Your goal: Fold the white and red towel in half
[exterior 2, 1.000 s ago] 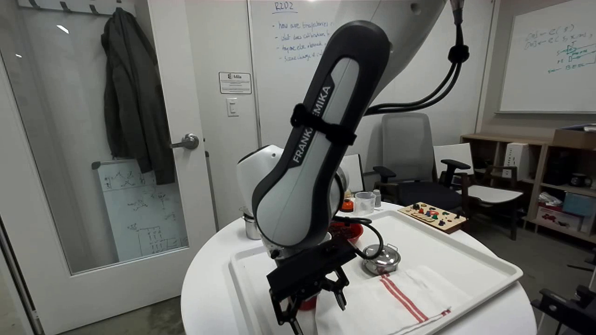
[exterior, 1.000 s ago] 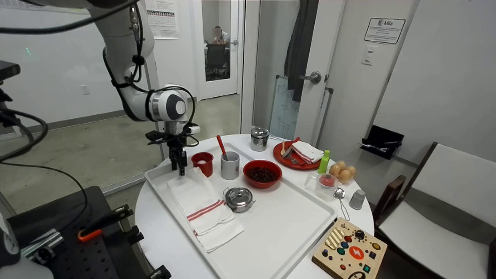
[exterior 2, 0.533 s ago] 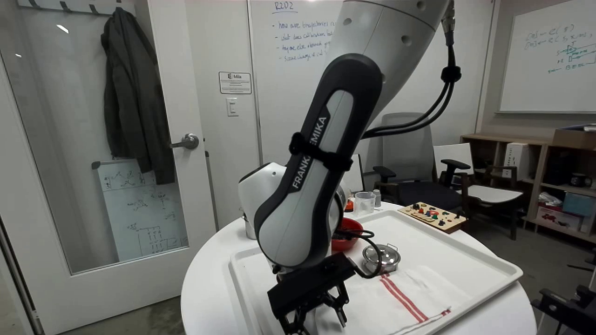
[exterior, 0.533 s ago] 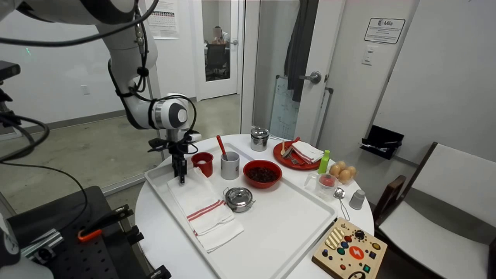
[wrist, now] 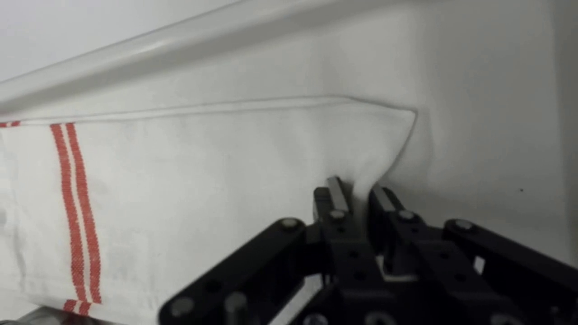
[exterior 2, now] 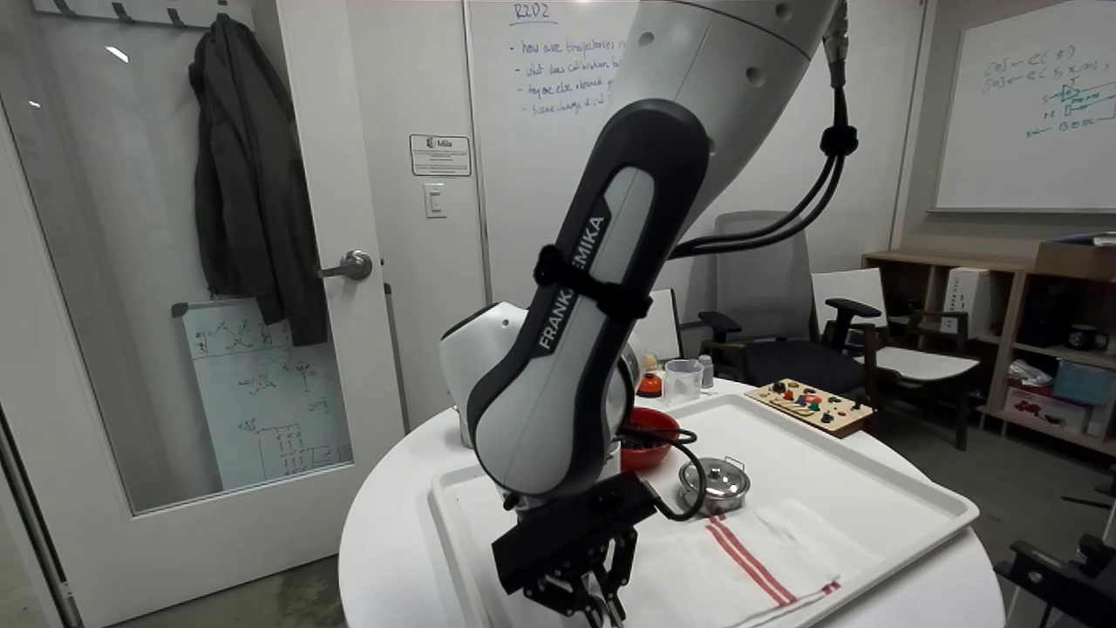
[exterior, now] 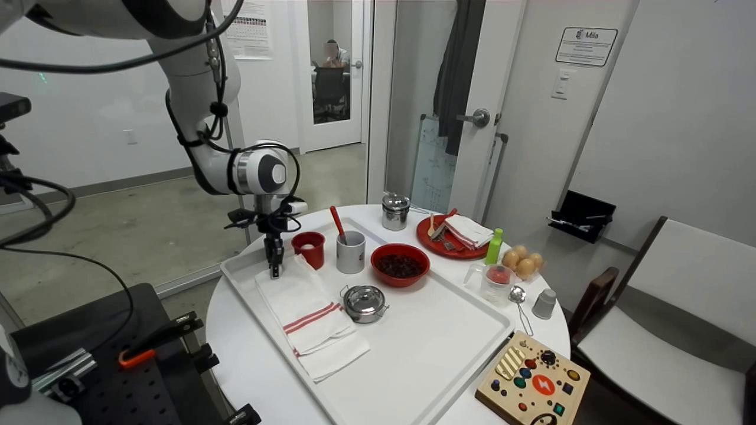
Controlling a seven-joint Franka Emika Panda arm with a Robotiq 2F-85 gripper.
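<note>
The white and red towel (exterior: 298, 298) lies lengthwise on the tray in both exterior views, with layered edges beyond its red stripes. In the wrist view the towel (wrist: 189, 180) stretches left from my gripper (wrist: 360, 195), and its near end is gathered into a raised fold between the fingers. The gripper (exterior: 275, 273) points down at the towel's far end beside the red cup, shut on that fold. One corner of this end lies loose past the fingertips. In an exterior view the arm hides part of the towel (exterior 2: 741, 567) and the gripper's tips sit near the bottom edge.
Close to the gripper stand a red cup (exterior: 316, 254) and a grey mug (exterior: 351, 257). A lidded metal bowl (exterior: 364, 307) touches or nearly touches the towel's side. A red bowl (exterior: 407, 279) sits farther over. The tray's raised rim (wrist: 135, 47) runs along the towel.
The arm has come down to the towel, then risen very slightly. The jaws have gone from wide apart to closed on the cloth. The towel has shifted a little toward the gripper.
</note>
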